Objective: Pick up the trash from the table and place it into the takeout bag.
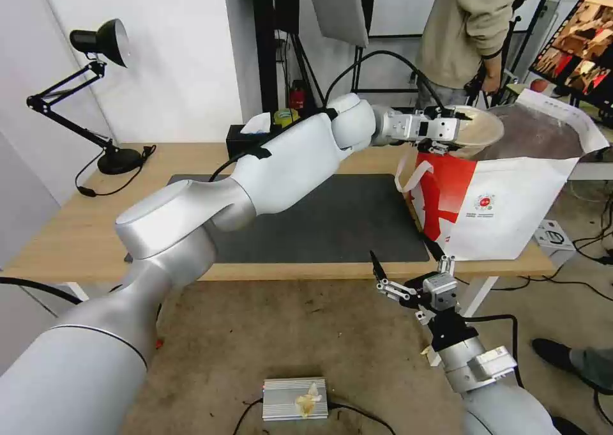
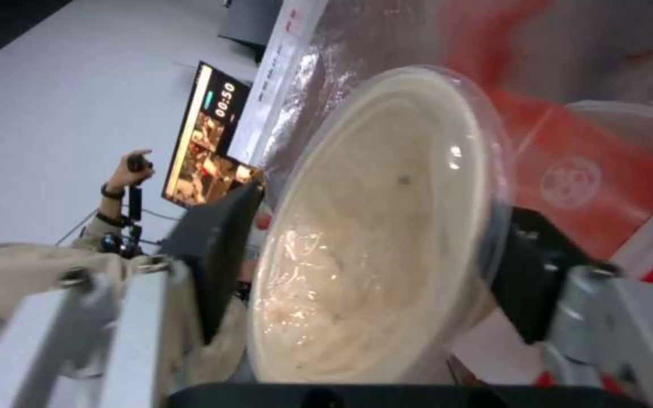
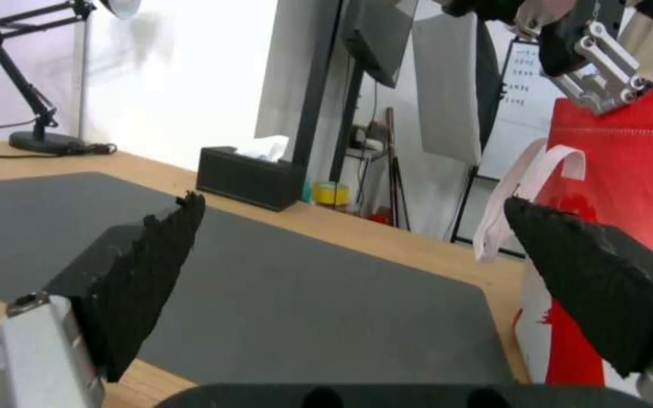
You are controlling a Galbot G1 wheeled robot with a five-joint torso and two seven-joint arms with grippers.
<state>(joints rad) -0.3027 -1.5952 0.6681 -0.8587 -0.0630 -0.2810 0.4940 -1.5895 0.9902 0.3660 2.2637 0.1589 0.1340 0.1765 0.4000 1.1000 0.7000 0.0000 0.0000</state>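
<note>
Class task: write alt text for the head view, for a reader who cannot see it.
The left tool is letting go of a tan bowl at the open top of a white-and-red takeout bag standing on the right end of a wooden table. The right tool hangs open, low at the table's front edge. A grey mat, black tissue box and desk lamp are also on the table.

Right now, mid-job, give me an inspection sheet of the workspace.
Surface: wooden table with dark mat.
Job's things: tan bowl tilted over the open takeout bag; red item lies inside the bag.
Clutter: black tissue box, desk lamp.
Grippers: left gripper opening around the bowl; right gripper open, low by the table's front edge.
Cables: lamp cord on the table; black leads on the floor.
Surroundings: metal box on the floor, monitor behind.
</note>
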